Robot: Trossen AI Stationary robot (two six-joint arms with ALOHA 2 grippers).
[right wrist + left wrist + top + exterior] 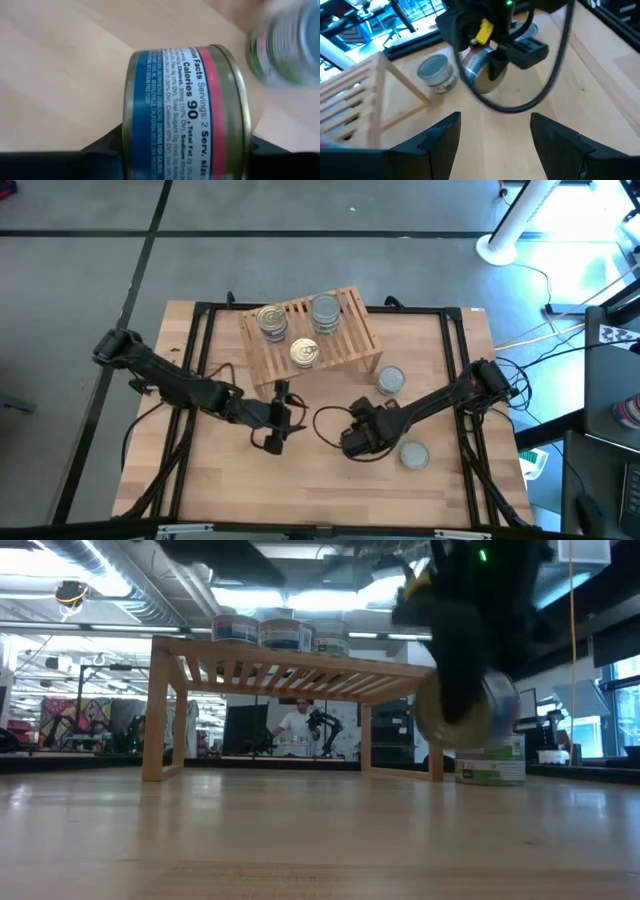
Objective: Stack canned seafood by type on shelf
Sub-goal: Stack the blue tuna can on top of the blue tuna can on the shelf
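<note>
The wooden slatted shelf stands at the table's far middle. On it rest two gold-topped tins and a silver-topped tin. Two more silver-topped tins stand on the table at the right. My right gripper is in front of the shelf, shut on a gold-ended tin with a blue and red label. My left gripper hovers open just to its left, with nothing between its fingers. My right gripper pinches the tin between its two fingers, one on each flat end; one finger lies across the gold end. The fingers come from above, slanting down. The tin is tipped on its side, label wall toward the wrist, lifted clear of the table.
A green-labelled tin stands on the table just behind the held one. Black frame rails run along the table's left, right and far sides. Bare wood lies across the table's near half.
</note>
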